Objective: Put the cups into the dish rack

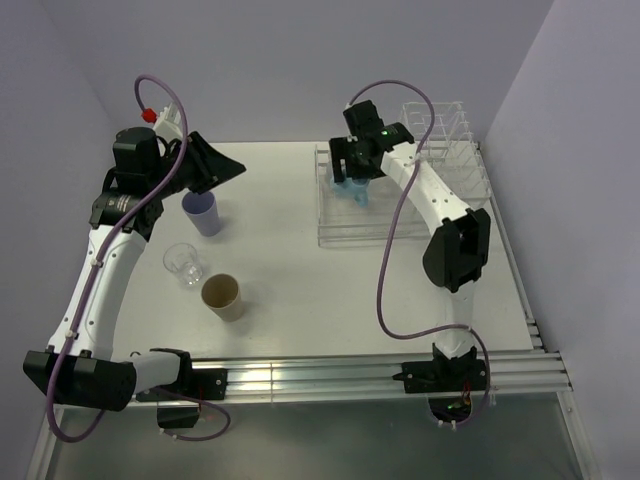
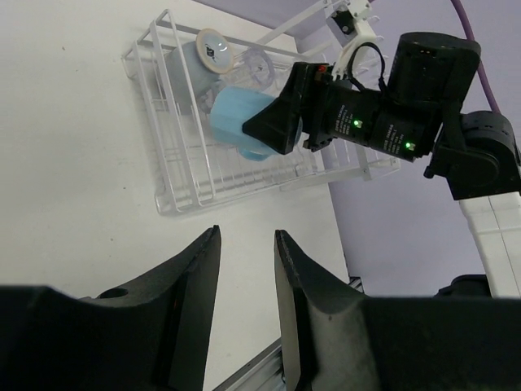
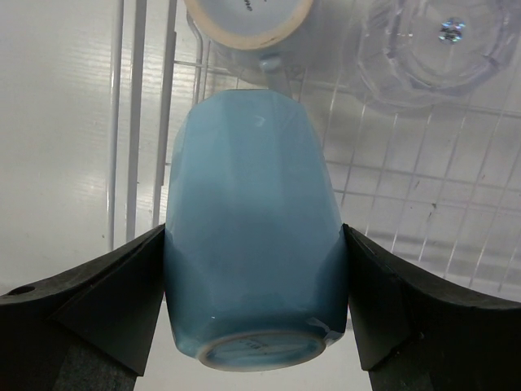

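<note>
Clamping blue mug in right pincer, above dish rack

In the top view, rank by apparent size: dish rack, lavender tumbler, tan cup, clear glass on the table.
1. dish rack, by far largest.
2. tan cup, lavender tumbler and clear glass: too alike to rank.

The left end of the white wire dish rack is being blocked by the right gripper and the light blue glossy mug clamped in it. Beside it, room is being taken by an upturned light blue mug and an upturned clear ribbed glass. The rack's near right part is being crossed by the white right arm. Left of the rack, white table is being left free; farther left, passage is being narrowed by a lavender tumbler, a clear glass and a tan brown cup.
</note>
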